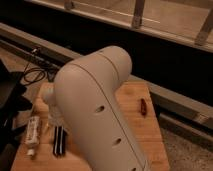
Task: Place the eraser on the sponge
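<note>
Eraser [59,141] lies flat on the bench [150,135] at lower left, beside a white tube [33,131]. Arm [100,115] fills mid-frame and may hide the sponge, which I cannot see. Pincer [54,119] hangs just above the eraser's far end, seemingly lined up for it; whether it is spread or pressed together, I cannot tell.
</note>
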Controlling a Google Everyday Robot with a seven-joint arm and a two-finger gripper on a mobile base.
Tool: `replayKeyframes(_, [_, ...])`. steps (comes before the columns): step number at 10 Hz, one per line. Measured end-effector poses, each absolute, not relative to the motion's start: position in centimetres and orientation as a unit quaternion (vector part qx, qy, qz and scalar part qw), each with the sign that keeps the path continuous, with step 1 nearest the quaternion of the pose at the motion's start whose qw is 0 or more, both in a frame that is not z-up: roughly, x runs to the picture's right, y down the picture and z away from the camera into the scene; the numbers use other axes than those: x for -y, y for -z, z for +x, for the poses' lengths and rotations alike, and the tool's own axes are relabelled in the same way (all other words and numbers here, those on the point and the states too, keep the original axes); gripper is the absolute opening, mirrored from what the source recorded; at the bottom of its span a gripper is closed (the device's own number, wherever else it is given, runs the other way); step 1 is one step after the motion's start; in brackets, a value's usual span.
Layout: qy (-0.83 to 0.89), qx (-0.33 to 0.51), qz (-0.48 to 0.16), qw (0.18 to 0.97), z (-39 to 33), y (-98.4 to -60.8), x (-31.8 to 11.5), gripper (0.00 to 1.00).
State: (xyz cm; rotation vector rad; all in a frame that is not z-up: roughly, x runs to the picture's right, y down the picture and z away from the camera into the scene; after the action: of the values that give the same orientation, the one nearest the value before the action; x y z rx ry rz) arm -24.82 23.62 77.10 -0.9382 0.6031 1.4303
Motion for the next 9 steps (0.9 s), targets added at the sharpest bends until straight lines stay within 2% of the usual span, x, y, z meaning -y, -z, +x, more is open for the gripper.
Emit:
replayKeyframes(7, [-0.608, -0.243, -0.412, 0.634, -25.0, -78.6, -25.0, 0.80])
replayKeyframes(9, [-0.602, -0.235, -0.432, 0.629, -24.8, -79.9, -26.1, 0.80])
